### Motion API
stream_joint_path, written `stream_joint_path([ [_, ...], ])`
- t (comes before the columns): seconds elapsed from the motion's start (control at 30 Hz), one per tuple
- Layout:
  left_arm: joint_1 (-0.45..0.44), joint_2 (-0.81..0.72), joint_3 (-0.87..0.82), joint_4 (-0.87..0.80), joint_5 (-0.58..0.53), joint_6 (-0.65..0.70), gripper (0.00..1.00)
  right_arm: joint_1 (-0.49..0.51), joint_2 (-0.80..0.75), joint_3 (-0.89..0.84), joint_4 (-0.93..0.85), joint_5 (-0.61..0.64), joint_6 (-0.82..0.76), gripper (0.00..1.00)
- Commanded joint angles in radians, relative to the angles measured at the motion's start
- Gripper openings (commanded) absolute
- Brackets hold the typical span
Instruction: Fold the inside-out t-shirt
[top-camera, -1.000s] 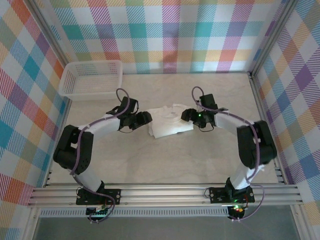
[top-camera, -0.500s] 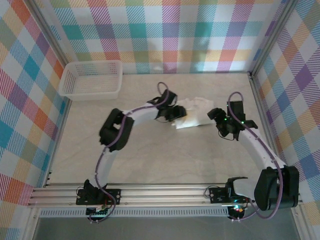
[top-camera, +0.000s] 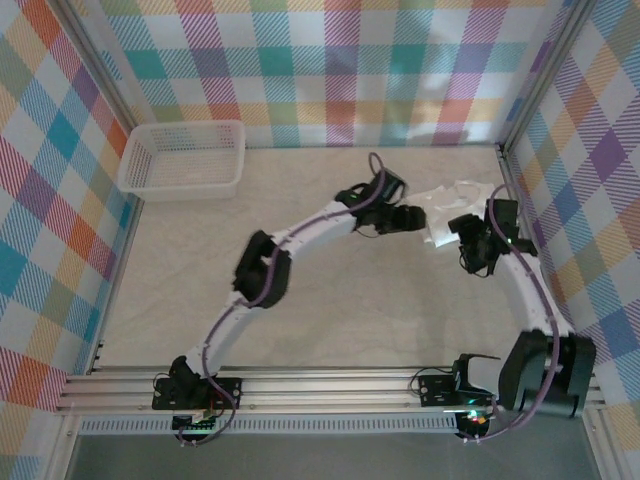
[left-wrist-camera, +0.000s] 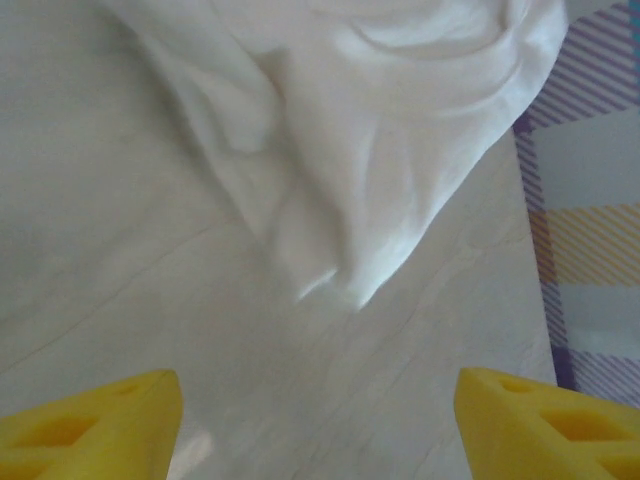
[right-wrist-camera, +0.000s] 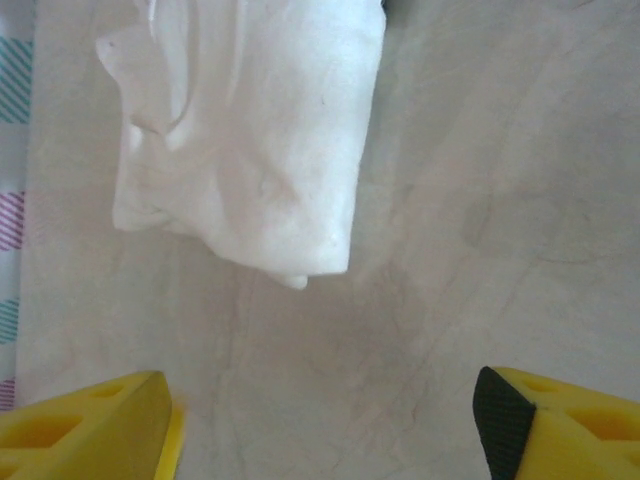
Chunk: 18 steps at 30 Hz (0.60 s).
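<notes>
Lying crumpled on the worktop (top-camera: 330, 300), the t-shirt (left-wrist-camera: 380, 150) sits free; left pincer (left-wrist-camera: 318, 405) and right pincer (right-wrist-camera: 322, 405) both spread.

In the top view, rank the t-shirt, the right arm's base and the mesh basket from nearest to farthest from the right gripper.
1. t-shirt: just beside the right gripper, near the right wall.
2. right arm's base: at the table's near edge.
3. mesh basket: in the far-left corner.
</notes>
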Motion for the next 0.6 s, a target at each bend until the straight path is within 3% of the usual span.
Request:
stream_joint_path([
  [0.0, 0.093, -0.367, -0.319, 0.155, -0.033, 0.093, 0.72, -0.007, 0.141, 0.083, 0.112, -0.039, -0.063, 0.76],
  [0.13, 0.124, -0.661, -0.643, 0.148, -0.124, 0.156, 0.74, -0.012, 0.331, 0.164, 0.186, -0.057, -0.054, 0.65],
  [0.3, 0.138, -0.917, -0.903, 0.124, -0.214, 0.148, 0.76, -0.012, 0.543, 0.269, 0.223, -0.085, -0.009, 0.61],
  [0.43, 0.144, -1.033, -1.039, 0.114, -0.279, 0.142, 0.78, -0.012, 0.657, 0.383, 0.206, -0.043, -0.014, 0.57],
  [0.57, 0.147, -1.104, -1.134, 0.091, -0.274, 0.140, 0.77, -0.014, 0.783, 0.538, 0.135, 0.004, -0.026, 0.57],
])
